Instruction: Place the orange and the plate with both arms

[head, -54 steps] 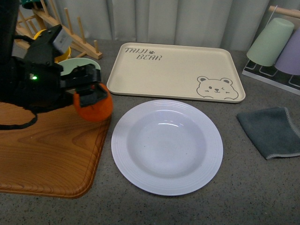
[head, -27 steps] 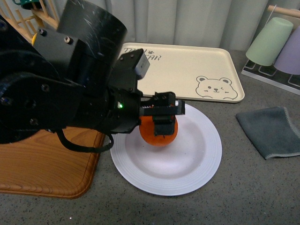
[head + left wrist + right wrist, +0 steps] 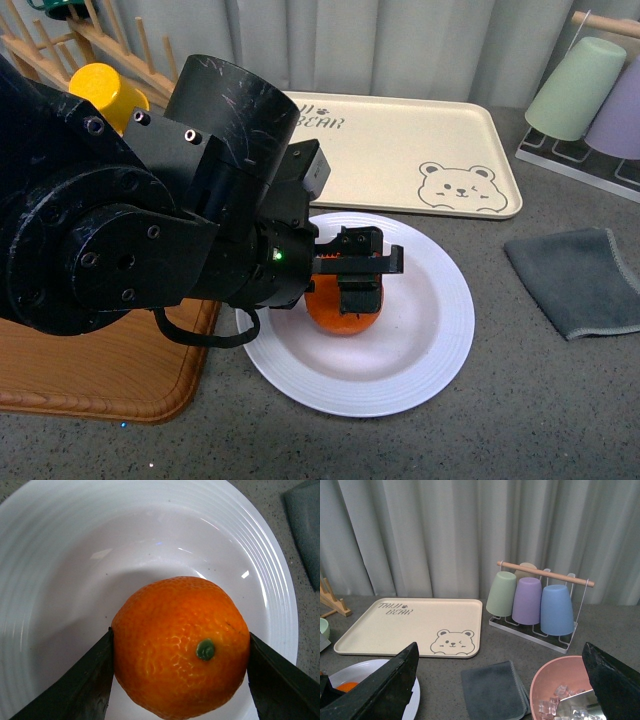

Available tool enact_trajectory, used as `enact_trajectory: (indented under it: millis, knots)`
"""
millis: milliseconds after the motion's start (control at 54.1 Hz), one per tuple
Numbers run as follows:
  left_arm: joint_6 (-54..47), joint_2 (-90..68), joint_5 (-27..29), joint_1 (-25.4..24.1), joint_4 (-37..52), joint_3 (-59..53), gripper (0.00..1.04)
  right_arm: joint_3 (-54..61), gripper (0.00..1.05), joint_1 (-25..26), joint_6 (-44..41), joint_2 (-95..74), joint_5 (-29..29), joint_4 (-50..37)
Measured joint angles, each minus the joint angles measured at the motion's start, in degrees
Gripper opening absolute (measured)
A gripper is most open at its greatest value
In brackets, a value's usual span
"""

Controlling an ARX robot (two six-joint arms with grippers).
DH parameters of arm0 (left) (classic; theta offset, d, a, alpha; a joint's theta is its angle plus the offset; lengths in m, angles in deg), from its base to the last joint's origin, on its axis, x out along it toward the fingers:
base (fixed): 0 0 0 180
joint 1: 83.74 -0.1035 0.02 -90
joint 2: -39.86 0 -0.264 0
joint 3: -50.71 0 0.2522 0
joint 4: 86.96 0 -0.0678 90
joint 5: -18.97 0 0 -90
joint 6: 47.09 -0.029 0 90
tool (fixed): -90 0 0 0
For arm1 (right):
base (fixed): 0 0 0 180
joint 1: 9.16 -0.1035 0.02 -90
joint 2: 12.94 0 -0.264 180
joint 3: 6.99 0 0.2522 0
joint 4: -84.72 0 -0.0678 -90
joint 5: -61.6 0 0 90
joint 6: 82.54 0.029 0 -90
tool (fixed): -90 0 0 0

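A wooden board [image 3: 90, 370] lies at the near left of the grey desk [image 3: 530, 410], with a yellow mug [image 3: 98, 84] on a wooden rack [image 3: 110, 45] far behind it. The left arm [image 3: 130, 240] reaches over the board towards the right. The left fingers [image 3: 358, 296] are closed on the orange [image 3: 345, 315], one pressed to each side of the fruit, its green stem spot facing the wrist camera. The orange sits low in the well of the white plate [image 3: 435, 345], left of the plate's centre. Whether it rests on the bottom or hangs just above cannot be told.

Beyond the plate, on the far side, lies the beige bear tray [image 3: 400, 150], its near edge just beside the plate's rim. To the right a grey cloth [image 3: 580, 285] lies flat, and at the far right a wire rack holds upturned cups: green [image 3: 575, 88], purple [image 3: 620, 120] and blue [image 3: 556, 610].

The right fingers [image 3: 380, 685] stand wide apart and hold nothing, above the desk's right part. A pink bowl [image 3: 547, 685] with ice cubes is near them.
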Motion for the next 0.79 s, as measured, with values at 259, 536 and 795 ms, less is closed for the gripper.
enact_trajectory:
  millis: [259,536,795]
  knots:
    - [0.4,2.1,1.4,-0.8,-0.2,-0.7,1.0,0.0,0.96,0.0,0.0,0.0,0.0,0.0]
    - [1.2,14.9,4.9,-1.8,-0.9,-5.3,0.98,0.0,0.96,0.0,0.0,0.0,0.0,0.0]
    - [1.5,30.8,11.1,-3.3,2.9,-18.3,0.98,0.0,0.96,0.0,0.0,0.0,0.0,0.0]
